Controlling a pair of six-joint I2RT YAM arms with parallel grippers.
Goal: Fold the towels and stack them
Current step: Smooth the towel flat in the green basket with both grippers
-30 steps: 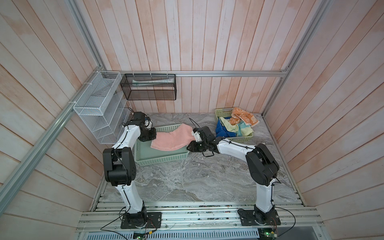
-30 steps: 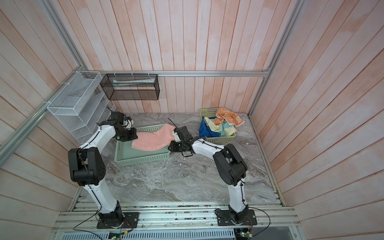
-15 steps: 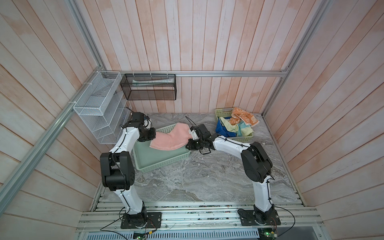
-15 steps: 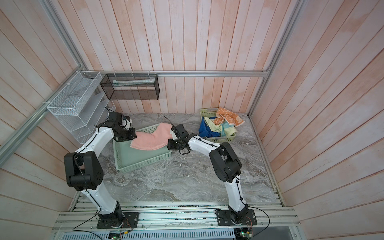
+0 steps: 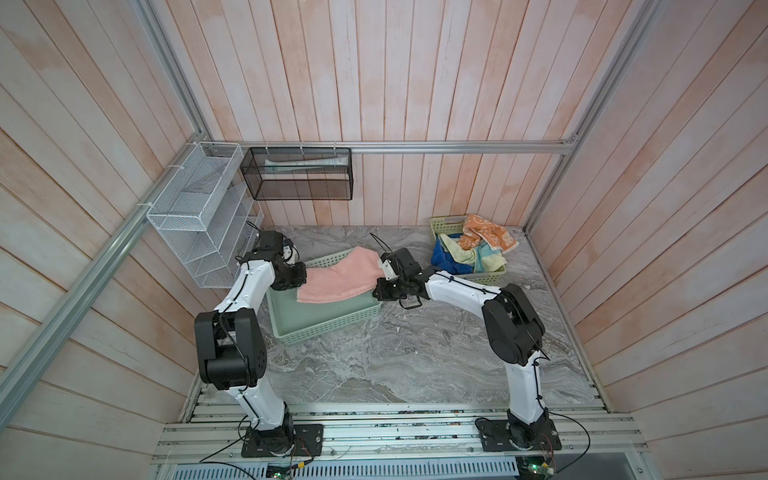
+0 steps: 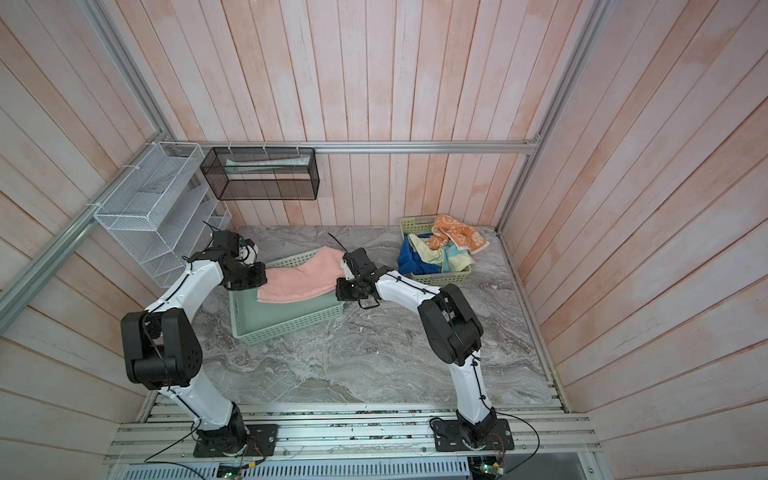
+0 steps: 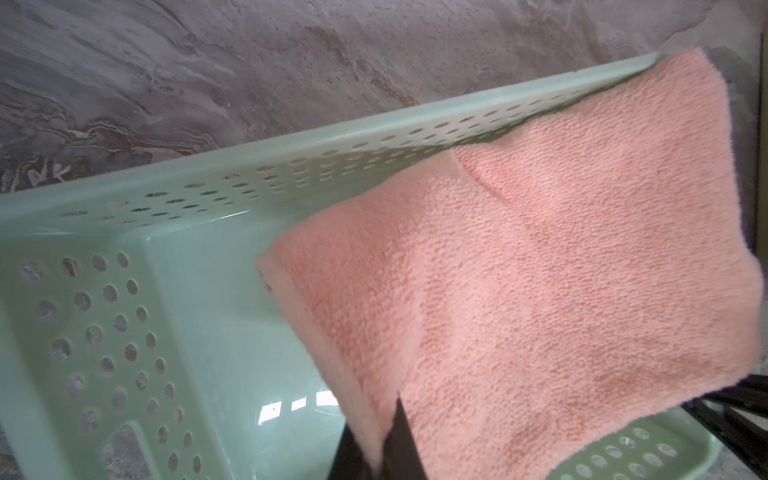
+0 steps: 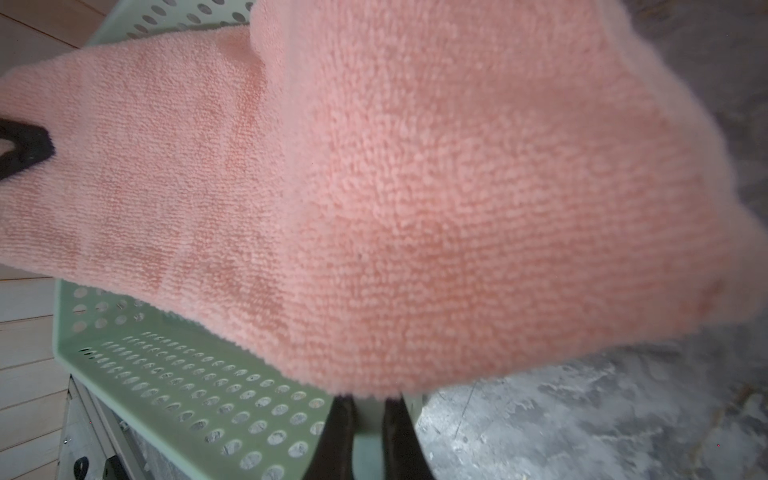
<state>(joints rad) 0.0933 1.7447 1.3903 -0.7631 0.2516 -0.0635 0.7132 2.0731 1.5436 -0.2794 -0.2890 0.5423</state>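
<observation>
Pink towel (image 5: 338,277): slung from the left hand over the green basket's right rim, sagging a little mid-span, with one far corner lying over the basket's back rim.

Left hand (image 5: 300,281): closed tight on the towel's left hem (wrist view shows dark fingers (image 7: 405,449) pinching the edge).

Left arm: elbow high, forearm angled forward and inward to the basket's left rim.

Right hand (image 5: 380,286): fingers (image 8: 338,432) nearly together, clamping the basket's right rim beside the towel.

Right arm: forearm stretched low across the table (image 5: 415,361) toward the basket's right rim.

Other towels (image 5: 473,249): heaped in the yellow basket (image 5: 446,222) at the far right corner.
</observation>
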